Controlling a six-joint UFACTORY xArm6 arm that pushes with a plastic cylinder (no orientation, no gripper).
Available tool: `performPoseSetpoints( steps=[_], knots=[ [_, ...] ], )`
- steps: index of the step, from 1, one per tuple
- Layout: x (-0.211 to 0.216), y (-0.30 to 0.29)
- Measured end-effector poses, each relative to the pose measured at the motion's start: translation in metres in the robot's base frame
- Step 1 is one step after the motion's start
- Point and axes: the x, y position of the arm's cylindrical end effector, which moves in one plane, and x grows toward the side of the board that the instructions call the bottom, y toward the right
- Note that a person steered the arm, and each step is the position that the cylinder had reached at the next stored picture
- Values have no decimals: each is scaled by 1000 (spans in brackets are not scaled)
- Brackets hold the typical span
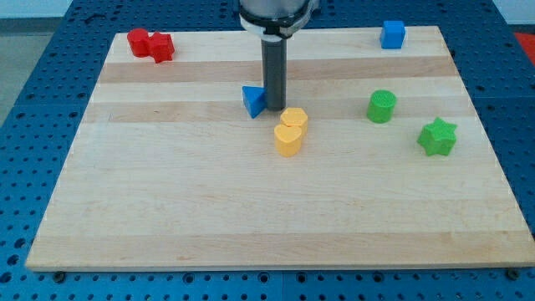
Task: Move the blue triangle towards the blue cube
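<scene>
At board centre, far half: blue triangle (pixel 253 101), my tip (pixel 275 109) touching its right side; no claw fitted, only the rod. Blue cube (pixel 392 34) at far right, well apart. Progress: nearly all travel remains.

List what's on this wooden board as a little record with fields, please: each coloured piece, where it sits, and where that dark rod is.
board: wooden table top
my tip: at the view's centre top, against the right side of the blue triangle
blue cube: top right edge
yellow blocks: two, touching, just below-right of my tip
red blocks: two, touching, top left
green cylinder: right
green star: right, lower
</scene>
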Motion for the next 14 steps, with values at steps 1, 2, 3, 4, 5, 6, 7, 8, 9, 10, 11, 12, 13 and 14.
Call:
performPoseSetpoints(
  steps=[1,2,3,4,5,6,7,8,9,10,11,12,13,14],
  knots=[
    [-10,1],
    [21,1],
    [42,-13],
    [43,-20],
    [43,-25],
    [10,-25],
    [-28,-25],
    [-32,-25],
    [-7,-26],
    [15,-50],
    [20,-101],
    [13,-134],
    [-11,-118],
    [-37,-70]
  ],
)
